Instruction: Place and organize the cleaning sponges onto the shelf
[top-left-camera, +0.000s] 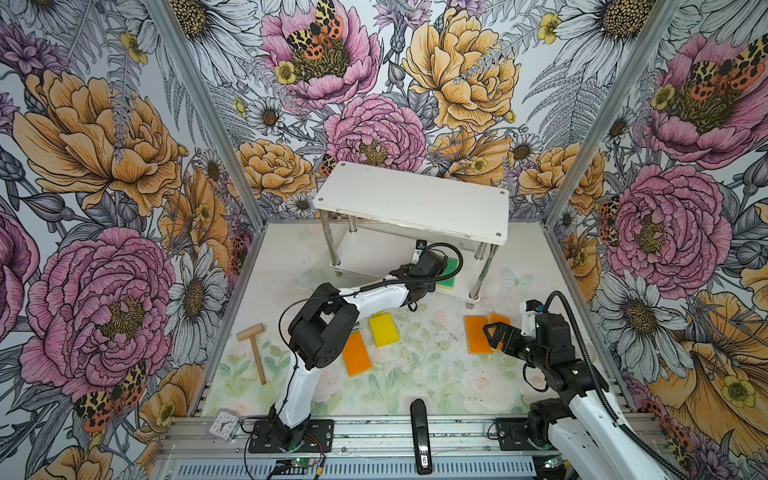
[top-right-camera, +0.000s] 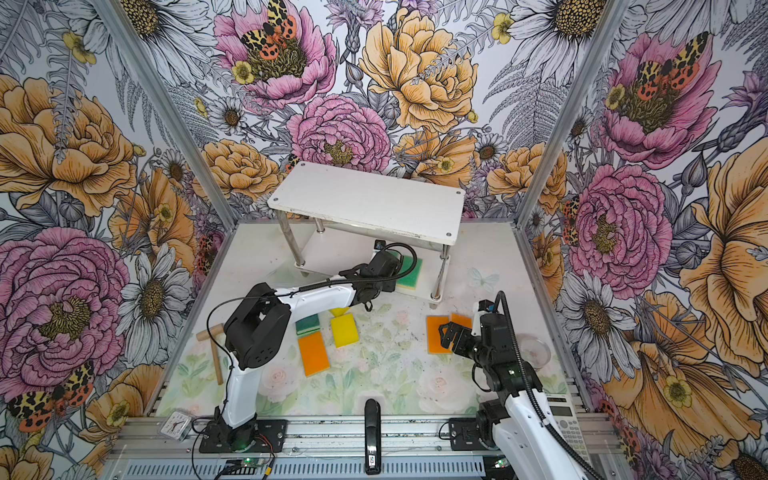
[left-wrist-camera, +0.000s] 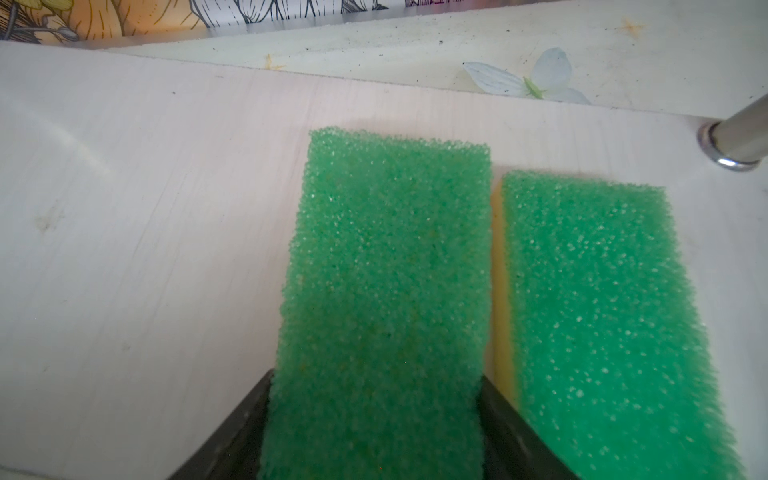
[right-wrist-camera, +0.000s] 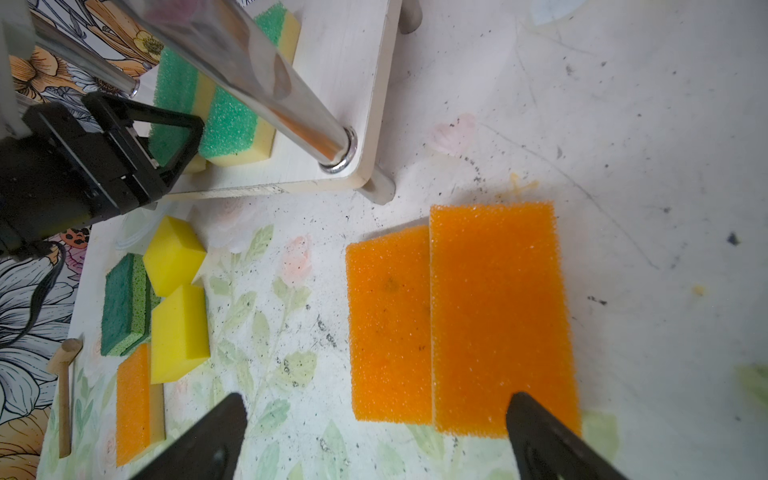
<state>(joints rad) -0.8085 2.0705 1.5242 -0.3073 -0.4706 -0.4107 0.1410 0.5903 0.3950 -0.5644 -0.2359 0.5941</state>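
- Green foam fills the left wrist view: the held green sponge (left-wrist-camera: 382, 291) is pinched across its width by the left gripper (left-wrist-camera: 376, 380), with its long axis running straight out from the jaws.
- It lies low over the bottom board of the shelf (left-wrist-camera: 145, 208), parallel to and just beside a second green sponge (left-wrist-camera: 602, 324). Whether it rests on the board cannot be told.
- Well apart on the table, the right gripper (right-wrist-camera: 376, 397) hangs spread wide over two orange sponges (right-wrist-camera: 498, 311) lying side by side. That arm is the nearer one to them.

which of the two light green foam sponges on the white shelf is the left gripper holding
The sponge farther from the chrome post; its twin lies free beside it.
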